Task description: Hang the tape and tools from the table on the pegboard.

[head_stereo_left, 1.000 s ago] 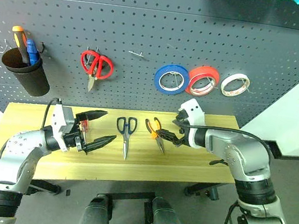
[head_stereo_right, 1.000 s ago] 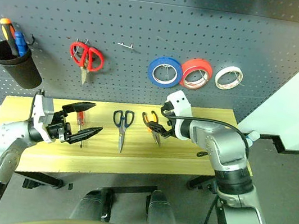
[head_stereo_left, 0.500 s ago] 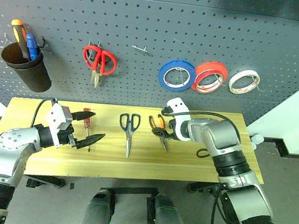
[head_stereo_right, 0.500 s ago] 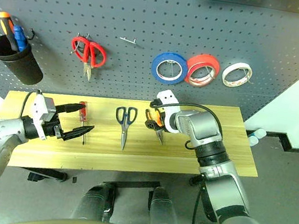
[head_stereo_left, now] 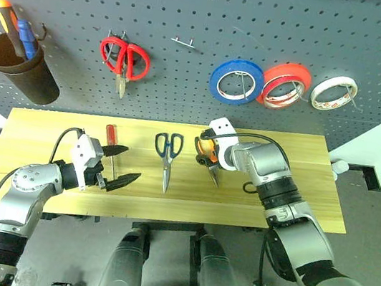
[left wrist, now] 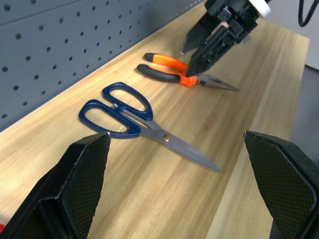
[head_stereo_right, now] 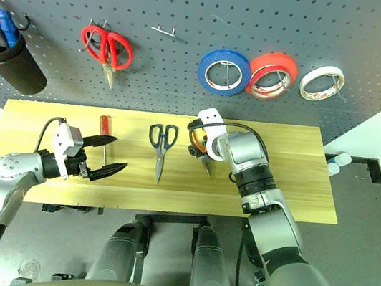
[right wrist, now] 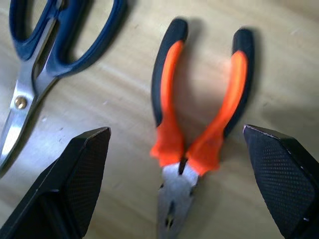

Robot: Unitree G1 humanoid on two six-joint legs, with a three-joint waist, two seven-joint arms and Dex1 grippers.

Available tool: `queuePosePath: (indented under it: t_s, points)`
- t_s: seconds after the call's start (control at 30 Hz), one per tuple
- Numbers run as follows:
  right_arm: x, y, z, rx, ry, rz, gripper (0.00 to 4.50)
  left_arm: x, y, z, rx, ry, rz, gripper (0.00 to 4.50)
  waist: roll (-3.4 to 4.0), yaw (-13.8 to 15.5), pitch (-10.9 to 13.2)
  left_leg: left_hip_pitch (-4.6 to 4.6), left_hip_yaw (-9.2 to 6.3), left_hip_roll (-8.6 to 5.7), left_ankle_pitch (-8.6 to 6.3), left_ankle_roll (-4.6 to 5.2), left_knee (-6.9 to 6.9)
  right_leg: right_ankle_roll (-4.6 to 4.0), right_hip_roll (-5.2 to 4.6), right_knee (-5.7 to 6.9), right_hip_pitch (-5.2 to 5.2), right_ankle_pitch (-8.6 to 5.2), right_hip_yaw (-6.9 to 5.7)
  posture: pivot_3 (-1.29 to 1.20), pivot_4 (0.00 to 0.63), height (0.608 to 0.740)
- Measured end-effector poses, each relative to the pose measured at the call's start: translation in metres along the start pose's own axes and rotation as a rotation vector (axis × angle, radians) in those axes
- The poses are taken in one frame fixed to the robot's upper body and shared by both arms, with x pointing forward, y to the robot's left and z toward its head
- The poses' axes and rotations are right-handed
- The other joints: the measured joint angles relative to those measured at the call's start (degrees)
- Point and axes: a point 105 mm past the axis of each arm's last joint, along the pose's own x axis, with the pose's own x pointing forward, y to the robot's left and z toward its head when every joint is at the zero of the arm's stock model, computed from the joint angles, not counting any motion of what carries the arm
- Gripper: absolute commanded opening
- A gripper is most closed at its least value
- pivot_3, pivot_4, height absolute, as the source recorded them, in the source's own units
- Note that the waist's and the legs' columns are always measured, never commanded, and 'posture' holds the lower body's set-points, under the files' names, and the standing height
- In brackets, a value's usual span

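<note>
Small orange-and-black pliers lie on the wooden table, and my right gripper hangs open just above their handles, one finger on each side. Left of them lie dark-blue scissors, then a slim red-handled screwdriver. My left gripper is open and empty, low over the table and the screwdriver, pointing toward the scissors. On the dark grey pegboard hang three tape rolls: blue, red and white.
Red-handled scissors hang on the pegboard at the left. A dark cup holding orange and blue screwdrivers hangs at the far left. A bare metal hook sticks out above the blue scissors.
The whole view has tilted down toward the table. My right gripper has moved left and down over the pliers' handles. My left gripper has sunk a little toward the table.
</note>
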Motion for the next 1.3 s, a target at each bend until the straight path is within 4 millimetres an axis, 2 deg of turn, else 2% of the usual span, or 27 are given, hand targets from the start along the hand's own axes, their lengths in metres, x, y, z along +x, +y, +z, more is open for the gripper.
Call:
queuePosePath:
  t_s: [0.27,0.53,0.67,1.0,1.1,1.23,1.3]
  points:
    - [0.011,0.001,-0.010,0.044,0.046,0.001,4.45,0.003,-0.002,0.005,-0.004,-0.003,0.005,4.50,-0.02,-0.22,0.63,0.00,-0.01,0.00,0.00,0.00,-0.31,-0.02,0.03,0.02,-0.17,-0.07,-0.03,0.16,0.404,0.740]
    - [0.019,0.007,0.004,0.037,0.027,-0.026,4.45,0.005,-0.005,0.013,0.022,-0.045,-0.012,4.50,0.03,-0.15,0.93,-0.02,0.01,0.01,0.00,-0.01,-0.29,-0.13,0.01,0.00,-0.18,-0.13,-0.03,0.16,0.405,0.740]
    - [0.020,0.005,0.006,0.026,0.040,-0.043,4.45,0.008,-0.003,0.021,0.048,-0.072,-0.013,4.50,0.04,-0.10,0.95,-0.01,-0.01,0.01,0.00,-0.01,-0.32,-0.14,0.02,0.00,-0.19,-0.14,-0.03,0.16,0.400,0.740]
    - [0.020,0.005,0.004,-0.024,0.066,-0.059,4.45,0.004,-0.011,0.021,0.034,-0.059,-0.109,4.50,0.04,-0.20,0.95,0.00,-0.01,0.01,0.00,-0.01,-0.38,-0.22,0.01,-0.02,-0.20,-0.21,-0.04,0.15,0.388,0.740]
    - [0.020,0.004,0.003,-0.028,0.068,-0.065,3.93,0.004,-0.011,0.021,0.037,-0.055,-0.112,4.50,0.04,-0.20,0.95,0.00,-0.01,0.01,0.00,-0.01,-0.38,-0.22,0.00,-0.04,-0.20,-0.21,-0.04,0.15,0.386,0.740]
    - [0.020,0.002,0.002,-0.042,0.076,-0.070,2.72,0.004,-0.010,0.020,0.041,-0.046,-0.111,4.50,0.04,-0.22,0.95,-0.01,-0.01,0.01,0.00,-0.01,-0.42,-0.24,0.01,-0.06,-0.21,-0.23,-0.04,0.14,0.381,0.740]
    - [0.020,0.004,0.002,-0.055,0.080,-0.062,2.63,0.004,-0.010,0.019,0.053,-0.045,-0.120,4.50,0.03,-0.34,0.94,0.00,0.01,0.01,0.00,-0.01,-0.46,-0.25,0.01,-0.06,-0.23,-0.24,-0.04,0.14,0.379,0.740]
